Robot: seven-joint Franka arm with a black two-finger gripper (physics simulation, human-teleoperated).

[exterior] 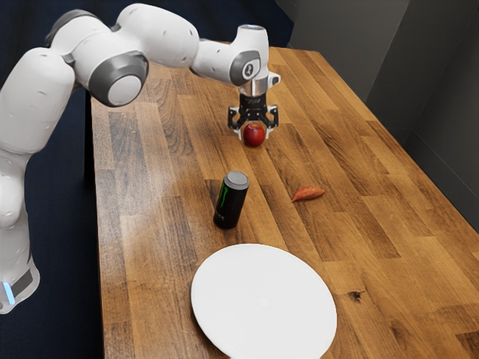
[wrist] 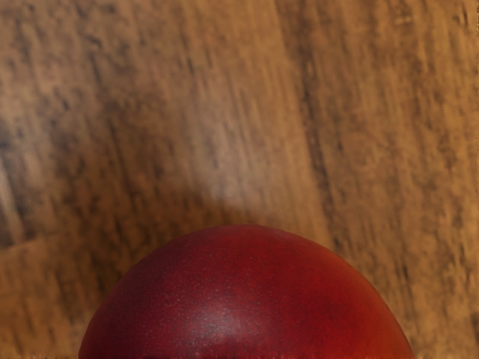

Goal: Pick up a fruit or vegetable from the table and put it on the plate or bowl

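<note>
One white plate (exterior: 262,303) lies at the counter's (exterior: 374,224) near edge, its rim cut off. Toward the far edge the gripper (exterior: 254,131) straddles the apple (exterior: 254,135); whether the jaws pinch it, I cannot tell. From the wrist, the apple's lower half is cut off.

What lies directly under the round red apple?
The brown wooden table lies below the round red apple. The apple itself covers the spot beneath, so contact cannot be seen.
</note>
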